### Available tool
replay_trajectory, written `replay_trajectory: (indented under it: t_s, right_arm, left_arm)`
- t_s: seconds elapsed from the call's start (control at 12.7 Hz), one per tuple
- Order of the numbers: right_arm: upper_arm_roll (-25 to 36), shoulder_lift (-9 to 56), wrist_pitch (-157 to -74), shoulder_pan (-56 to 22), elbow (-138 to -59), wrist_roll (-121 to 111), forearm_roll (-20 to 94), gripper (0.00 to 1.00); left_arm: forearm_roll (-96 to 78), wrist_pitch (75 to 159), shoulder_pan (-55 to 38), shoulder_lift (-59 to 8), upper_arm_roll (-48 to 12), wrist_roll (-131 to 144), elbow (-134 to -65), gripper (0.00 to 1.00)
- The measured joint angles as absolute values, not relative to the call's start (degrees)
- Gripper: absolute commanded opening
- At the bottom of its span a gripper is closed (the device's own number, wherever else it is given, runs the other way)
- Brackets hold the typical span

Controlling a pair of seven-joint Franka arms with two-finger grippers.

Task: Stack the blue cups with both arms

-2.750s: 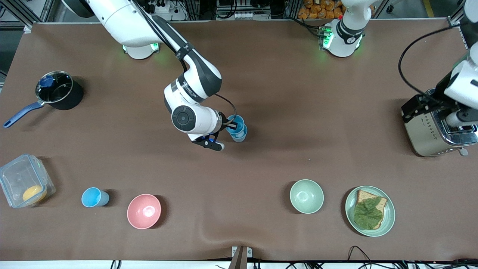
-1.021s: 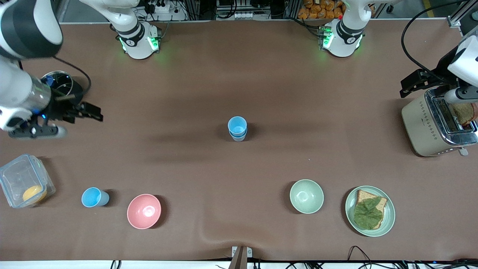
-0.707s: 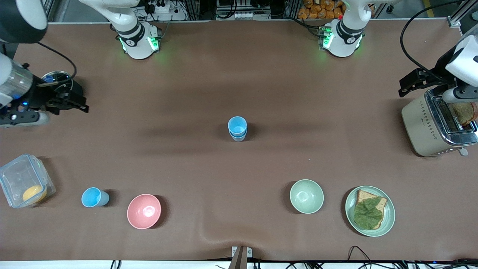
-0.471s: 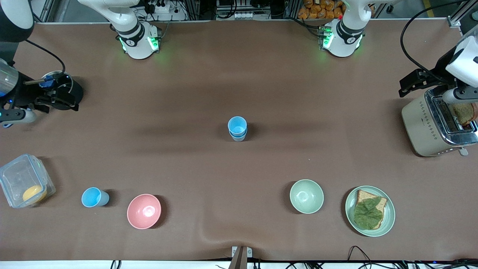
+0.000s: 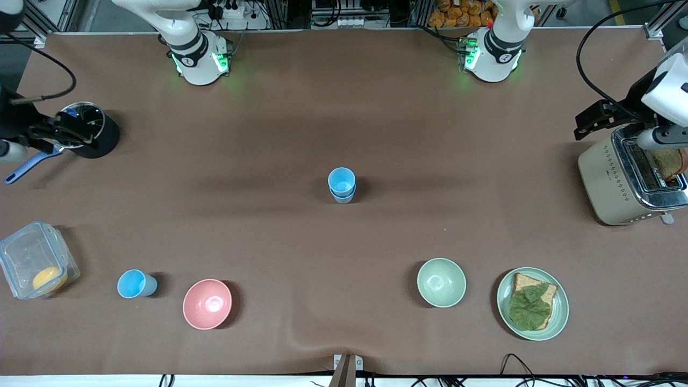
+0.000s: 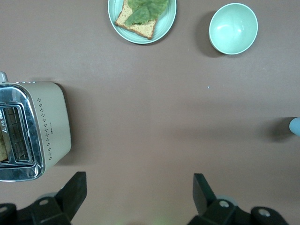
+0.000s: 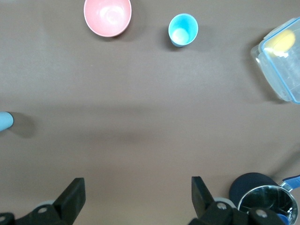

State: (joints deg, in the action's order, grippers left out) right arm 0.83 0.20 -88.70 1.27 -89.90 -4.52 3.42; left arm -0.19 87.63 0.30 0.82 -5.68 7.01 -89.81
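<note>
Two blue cups stand nested as one stack (image 5: pixel 341 185) in the middle of the table; its edge shows in the left wrist view (image 6: pixel 295 126) and the right wrist view (image 7: pixel 4 121). A third blue cup (image 5: pixel 134 284) stands alone beside the pink bowl (image 5: pixel 207 303), near the front camera at the right arm's end; it also shows in the right wrist view (image 7: pixel 183 29). My right gripper (image 5: pixel 75 131) (image 7: pixel 138 194) is open and empty, up over the pot. My left gripper (image 5: pixel 586 122) (image 6: pixel 139 192) is open and empty, up beside the toaster.
A black pot (image 5: pixel 105 140) with a blue handle and a clear lidded container (image 5: pixel 21 252) stand at the right arm's end. A toaster (image 5: pixel 618 183), a pale green bowl (image 5: pixel 441 282) and a plate (image 5: pixel 502 306) with bread and lettuce are at the left arm's end.
My right gripper let go of the stack and swung away to the right arm's end, rising to over the pot. The left gripper shifted slightly off the toaster.
</note>
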Motion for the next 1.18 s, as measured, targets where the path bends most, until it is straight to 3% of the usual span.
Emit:
replay_trajectory:
  t_s: [1.18]
  right_arm:
    - [0.9,0.6,-87.2,1.1,-89.0,-4.5,2.8,1.0]
  left_arm:
    - [-0.2,87.7,0.3,0.8,-5.6,7.0,-89.4,1.0]
